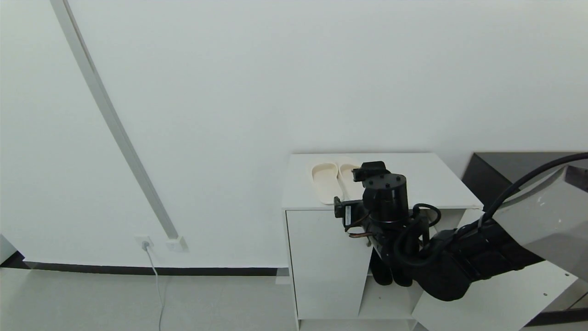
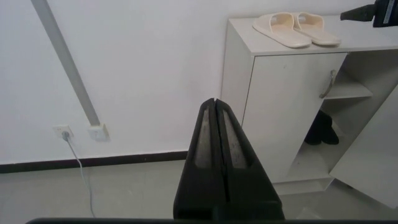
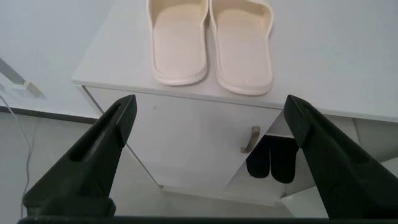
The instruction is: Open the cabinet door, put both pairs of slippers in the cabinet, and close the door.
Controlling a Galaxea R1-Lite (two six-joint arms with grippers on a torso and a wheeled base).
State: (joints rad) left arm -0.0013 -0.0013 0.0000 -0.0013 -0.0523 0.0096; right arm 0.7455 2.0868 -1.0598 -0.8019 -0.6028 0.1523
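White wall backs a white cabinet (image 1: 436, 179) with its right door open, cream foam slippers (image 1: 333, 179) on top, black slippers (image 3: 278, 158) inside, right fingers (image 3: 115, 124) spread in front of the cream pair, left fingers (image 2: 205, 137) clenched empty.

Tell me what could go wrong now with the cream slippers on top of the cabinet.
The open right gripper hangs by the cream slippers, side by side near the front edge of the cabinet; a poor grasp may take only one or push one off. The black slippers already sit in the open half, so the cream pair could knock them.
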